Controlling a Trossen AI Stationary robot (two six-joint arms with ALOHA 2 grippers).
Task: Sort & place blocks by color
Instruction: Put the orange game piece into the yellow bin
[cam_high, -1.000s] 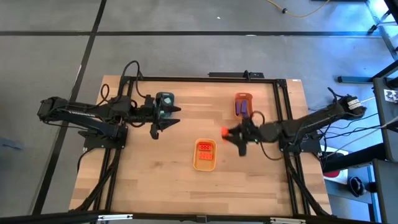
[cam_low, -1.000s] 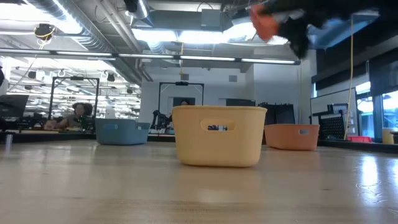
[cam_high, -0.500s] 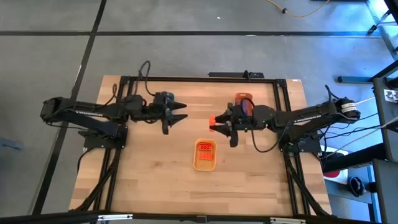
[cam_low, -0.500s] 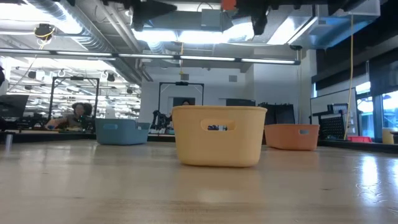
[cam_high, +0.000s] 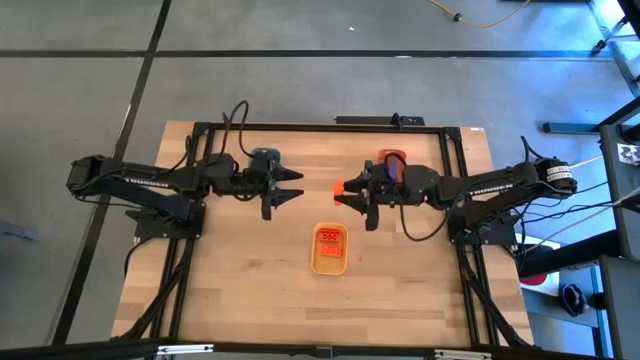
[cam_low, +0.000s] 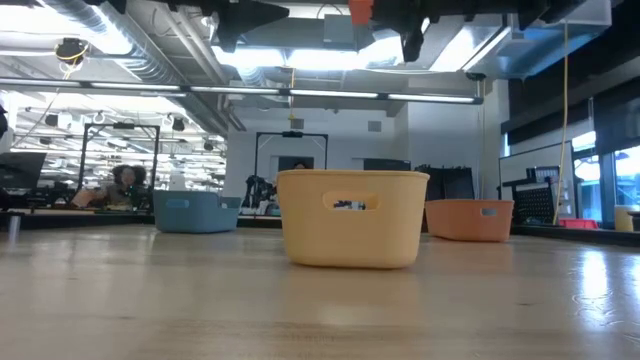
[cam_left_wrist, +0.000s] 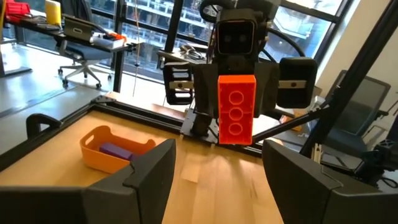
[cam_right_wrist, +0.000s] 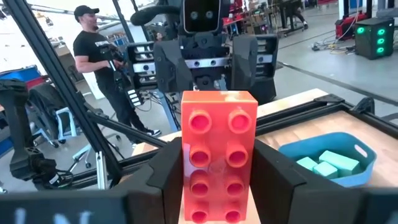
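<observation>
An orange-red block (cam_high: 339, 187) hangs high over the middle of the table, with my right gripper (cam_high: 352, 192) shut on it. My left gripper (cam_high: 296, 190) faces it from the table's left, open, a short gap away and touching nothing. In the left wrist view the block (cam_left_wrist: 236, 109) stands on end in front of my open left gripper (cam_left_wrist: 217, 163). The yellow tray (cam_high: 330, 262) holds orange-red blocks. Purple blocks lie in the orange tray (cam_high: 392, 156), and mint-green ones in the blue tray (cam_right_wrist: 348, 168). My right gripper pinches the orange-red block by its two long sides (cam_right_wrist: 186, 180) between the two fingers (cam_right_wrist: 163, 177). The fingers run level and point toward the table's left. The block is lifted clear, standing on end, its studded face toward my right wrist.
The yellow tray (cam_low: 350, 225) stands nearer the front edge than the grippers, below their height. The blue tray (cam_high: 265, 155) lies mostly under my left arm at the far left, the orange tray (cam_low: 470, 218) under my right arm. A person (cam_right_wrist: 93, 56) stands beyond the table.
My right gripper has carried the orange-red block up and toward the table's far left, rolling its wrist, and now points level at my left gripper. My left gripper has moved a little toward the table's right and stays open.
</observation>
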